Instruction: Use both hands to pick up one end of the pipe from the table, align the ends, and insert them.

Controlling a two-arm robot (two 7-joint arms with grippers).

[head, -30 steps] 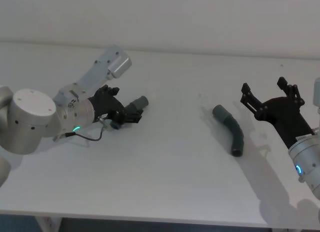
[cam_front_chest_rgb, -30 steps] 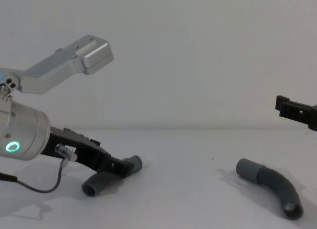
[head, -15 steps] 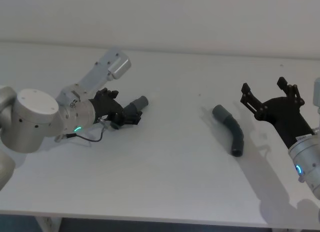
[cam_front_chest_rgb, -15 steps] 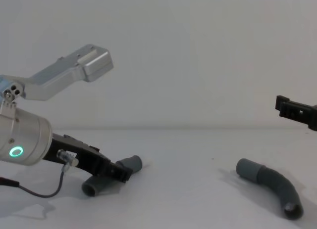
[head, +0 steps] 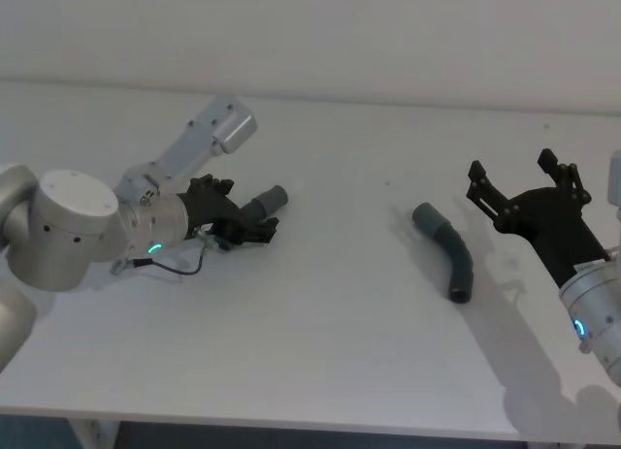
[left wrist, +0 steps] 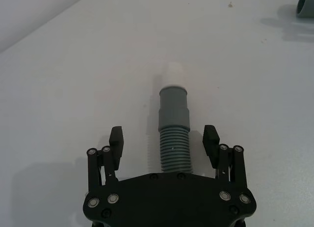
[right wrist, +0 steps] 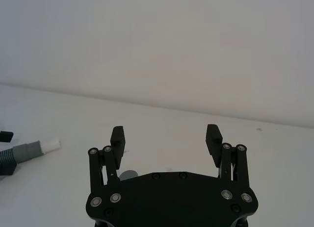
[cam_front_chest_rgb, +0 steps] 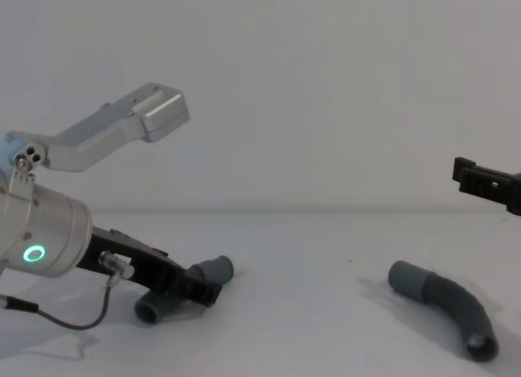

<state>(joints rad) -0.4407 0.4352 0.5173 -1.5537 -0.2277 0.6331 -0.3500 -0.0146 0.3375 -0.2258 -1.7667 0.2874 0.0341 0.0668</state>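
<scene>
On the left side of the white tabletop (head: 320, 342), the left gripper (head: 245, 216) is down low at the left hose piece (head: 260, 207). Its jaws are apart, one on either side of the dark ribbed section. The left wrist view shows a gap between each fingertip and the ribs (so nothing is clamped). This piece lies on the tabletop. Its lighter grey left cuff (left wrist: 174, 107) points away from the gripper and ends in a small white tip (left wrist: 175, 72). In the chest view the cuffed end sits toward the middle of the tabletop, while the dark ribbed mouth (cam_front_chest_rgb: 149, 311) faces the robot, just below the gripper's body. A green ring light (cam_front_chest_rgb: 34, 253) glows on the silver wrist behind the jaws.

The right hose piece (head: 448, 250) lies by itself on the right half of the tabletop, well apart from the left piece. It is curved, with its smooth right cuff (head: 424, 216) at the far end, turned toward the left piece, and its dark open end (head: 458, 294) nearer the robot.

The right gripper (head: 514, 173) is held above the tabletop, near the right hose piece on its right side and not touching it. Its jaws are spread wide with nothing between them (the right wrist view shows both fingertips against the bare surface and the wall beyond).
</scene>
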